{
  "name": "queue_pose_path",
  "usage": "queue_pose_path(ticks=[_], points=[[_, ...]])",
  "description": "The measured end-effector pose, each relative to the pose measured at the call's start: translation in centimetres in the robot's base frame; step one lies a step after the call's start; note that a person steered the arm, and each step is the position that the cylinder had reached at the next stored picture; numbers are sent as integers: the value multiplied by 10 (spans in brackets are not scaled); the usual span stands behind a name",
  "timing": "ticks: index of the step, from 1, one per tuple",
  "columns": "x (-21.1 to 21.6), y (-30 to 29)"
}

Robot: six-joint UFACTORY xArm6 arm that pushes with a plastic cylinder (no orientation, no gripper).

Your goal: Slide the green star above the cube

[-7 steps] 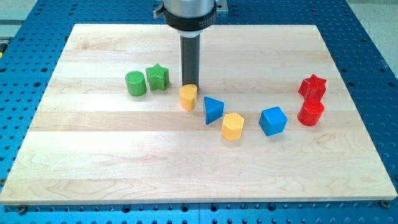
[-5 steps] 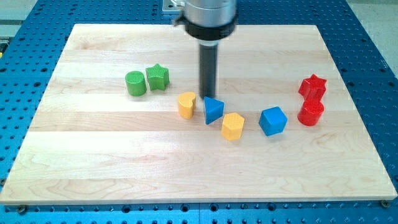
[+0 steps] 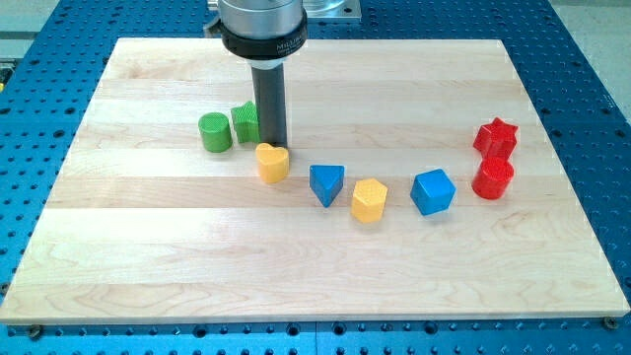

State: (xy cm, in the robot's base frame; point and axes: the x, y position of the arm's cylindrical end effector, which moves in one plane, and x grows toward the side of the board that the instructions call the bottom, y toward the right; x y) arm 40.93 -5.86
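Wooden board (image 3: 148, 256) on blue perforated table (image 3: 39, 118). No gripper here, just rod with my tip (image 3: 273, 145) down beside green star (image 3: 245, 122), half hiding it, just above yellow heart (image 3: 272, 163). Blue cube (image 3: 433, 191) well apart, toward view's right.

Lay flat on a blue metal table (image 3: 59, 39) drilled with rows of small holes: 1 pale wooden board (image 3: 315, 276), joined from planks. Was lit evenly, with soft shadows. Showed no walls, floor or windows.
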Motion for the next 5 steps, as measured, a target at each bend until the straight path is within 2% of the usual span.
queue_pose_path(ticks=[1, 2, 3, 4, 5], points=[[-11, -91], [-11, -149], [16, -162], [32, -230], [-10, -218]])
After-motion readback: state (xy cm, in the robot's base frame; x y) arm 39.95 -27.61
